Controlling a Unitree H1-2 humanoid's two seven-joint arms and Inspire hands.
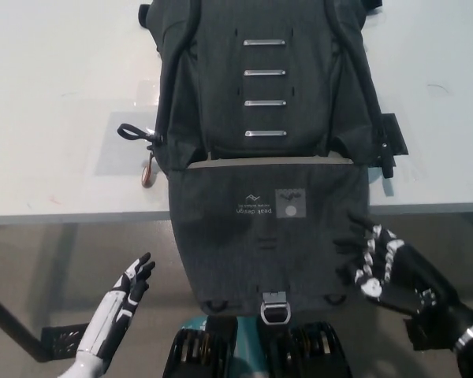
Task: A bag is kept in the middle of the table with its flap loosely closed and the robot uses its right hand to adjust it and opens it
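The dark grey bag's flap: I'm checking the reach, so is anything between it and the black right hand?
Nothing visible. The black right hand hangs open just right of the dark grey fabric flap, which hangs over the white table's edge. The white left hand rests low.

Bare lab-like workspace: plain white table [55, 118] over grey smooth floor [55, 268].
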